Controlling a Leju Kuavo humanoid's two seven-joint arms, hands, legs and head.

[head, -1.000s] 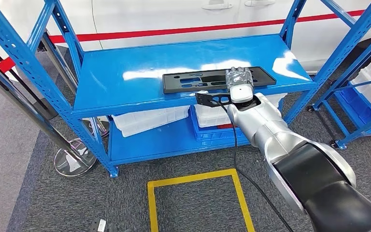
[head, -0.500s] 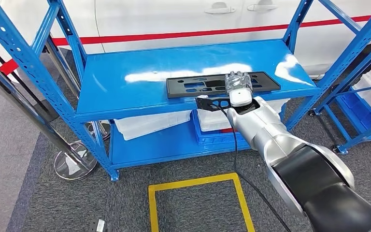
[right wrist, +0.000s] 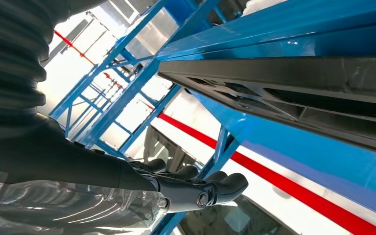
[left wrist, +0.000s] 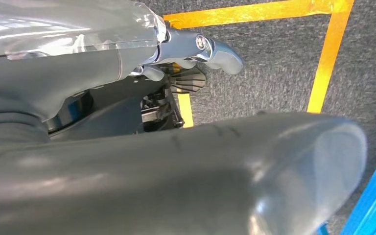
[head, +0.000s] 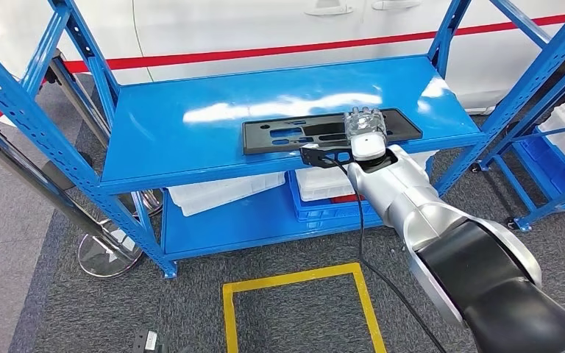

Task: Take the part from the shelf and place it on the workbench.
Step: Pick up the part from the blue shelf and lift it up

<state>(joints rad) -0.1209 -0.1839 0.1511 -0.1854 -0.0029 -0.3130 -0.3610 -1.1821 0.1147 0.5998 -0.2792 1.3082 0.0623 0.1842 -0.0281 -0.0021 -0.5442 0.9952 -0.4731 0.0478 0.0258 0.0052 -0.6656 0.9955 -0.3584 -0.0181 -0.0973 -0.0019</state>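
From the head view we see the blue shelf (head: 191, 140) with the part (head: 294, 134), a flat black plate with cut-outs, lying on its upper deck near the front edge. The right hand (head: 363, 131) reaches out over the right half of the part, its fingers extended flat across it; whether they actually touch the plate we cannot tell from up here. A black bracket with a cable (head: 358, 220) sits at the wrist, just in front of the deck's edge.

The right wrist view adds what the head view hides: there the part (right wrist: 293, 83) shows edge-on along the deck's front, with its cut-out upper face visible, and the right hand's dark fingers (right wrist: 215, 188) stretch out straight, holding nothing (they appear apart from the plate in this turned picture).

In the left wrist view the left hand (left wrist: 196, 58) hangs over grey carpet marked with yellow tape (left wrist: 323, 63), its fingers stretched out with nothing in them.

On the lower deck stand white bins (head: 221, 193) and a blue crate (head: 324, 206). A white vehicle with a red stripe (head: 265, 51) lies behind.
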